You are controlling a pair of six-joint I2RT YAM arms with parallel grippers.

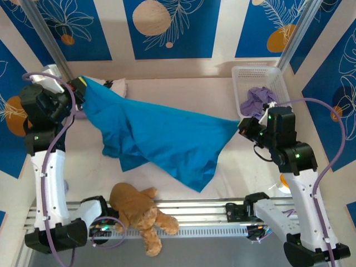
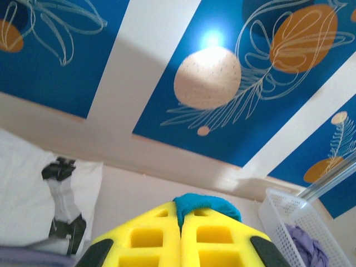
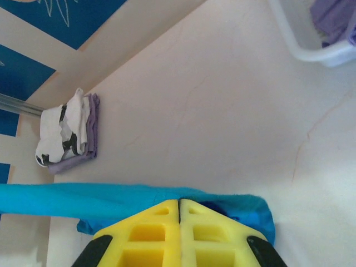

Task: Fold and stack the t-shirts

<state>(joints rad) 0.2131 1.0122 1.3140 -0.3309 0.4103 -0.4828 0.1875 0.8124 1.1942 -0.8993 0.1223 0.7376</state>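
Left claw (image 1: 78,92): clamping the teal shirt (image 1: 167,136) at the bench's (image 1: 183,92) far-left corner.
Folded stack (image 3: 67,136): lying just behind it.
Teal shirt: stretching across mid-bench.
Teddy bear (image 1: 139,211): sitting at the near edge.
Right claw (image 1: 243,127): pinching the shirt's other end, beside the far-right basket (image 1: 239,72).

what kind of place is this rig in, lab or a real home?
Likely a staged lab cell, not a home: printed blue backdrop panels on every side, bare aluminium frame posts, and a slotted metal mounting rail along the front.
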